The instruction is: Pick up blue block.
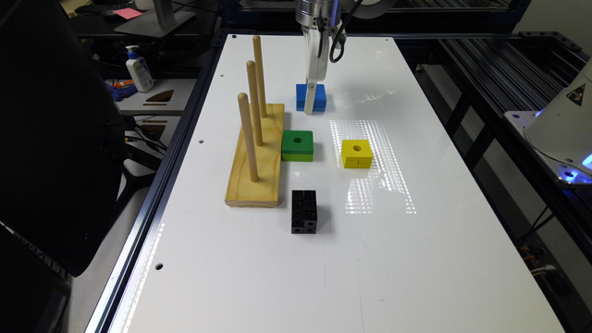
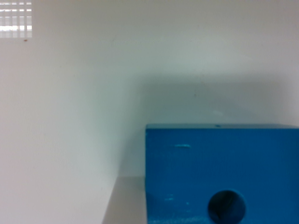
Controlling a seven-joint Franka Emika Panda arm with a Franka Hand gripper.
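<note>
Blue block (image 1: 311, 97) is sitting flat on the white bench (image 1: 416, 259), not yet lifted, so the closing and raising are still ahead. Going from the exterior view's left, the peg board (image 1: 256, 157) is standing just beside it; the pincer (image 1: 310, 99) is reaching down directly onto it. Whether its fingers are gripping cannot be told. Up close, the block's holed face (image 2: 219, 172) is lying immediately below the wrist.

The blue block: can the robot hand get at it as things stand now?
Probably yes. The hand is already down at the blue block, nothing lies between them, and the green block and peg board stand apart.
</note>
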